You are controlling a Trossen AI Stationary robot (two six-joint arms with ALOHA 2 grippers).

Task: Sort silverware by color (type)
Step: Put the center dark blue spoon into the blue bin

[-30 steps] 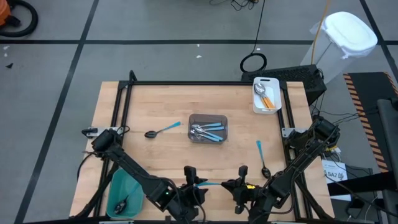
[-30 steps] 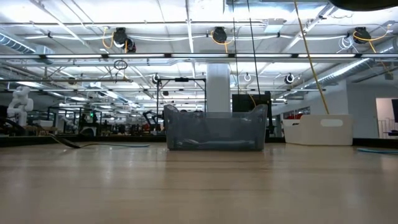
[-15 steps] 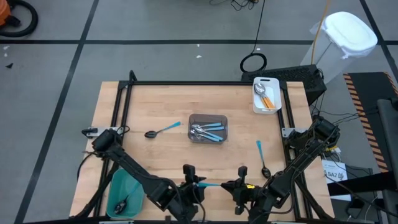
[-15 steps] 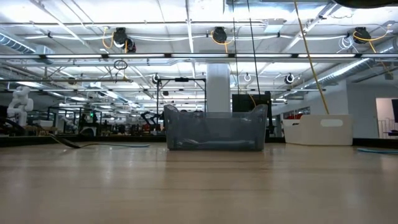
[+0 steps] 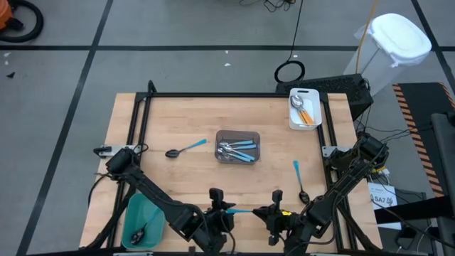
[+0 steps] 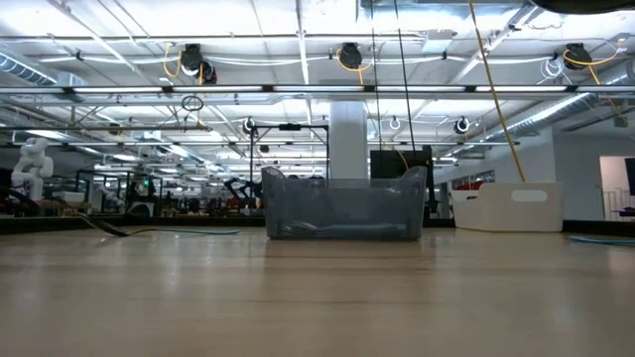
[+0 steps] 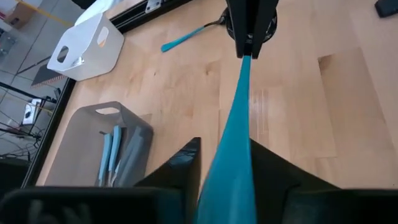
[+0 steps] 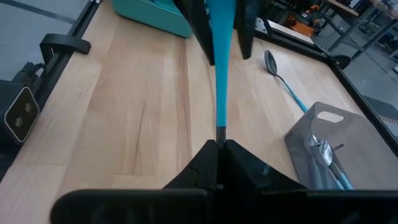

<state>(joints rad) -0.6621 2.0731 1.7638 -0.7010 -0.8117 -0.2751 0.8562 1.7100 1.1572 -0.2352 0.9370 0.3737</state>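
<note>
- The left gripper [image 5: 215, 208] is closing on the light-blue handle of a spoon [image 7: 233, 137] at the near edge of the table [image 5: 178, 121], its fingers [image 7: 180, 168] still apart on either side of the handle.
- The right gripper [image 5: 276, 211] is facing it, pinching the same spoon's far end, fingers [image 8: 202, 165] closed narrow on it; the spoon is bridging the two grippers in what looks like a handover.
- To do this well, the receiving gripper should be gripping firmly before the other is letting go, with the spoon kept level.
- Beyond the left gripper, a black-bowled spoon [image 5: 185, 148] is lying loose; a teal bin [image 5: 135, 210] is sitting beside that arm.
- Ahead, between both grippers, a grey tray [image 5: 238, 146] is holding blue-handled spoons.
- Just past the right gripper, another loose spoon [image 5: 299, 181] is lying; farther off, a white bin [image 5: 304, 108] is holding orange-handled ones.
- Behind the table a workshop hall with ceiling lights is showing.
</note>
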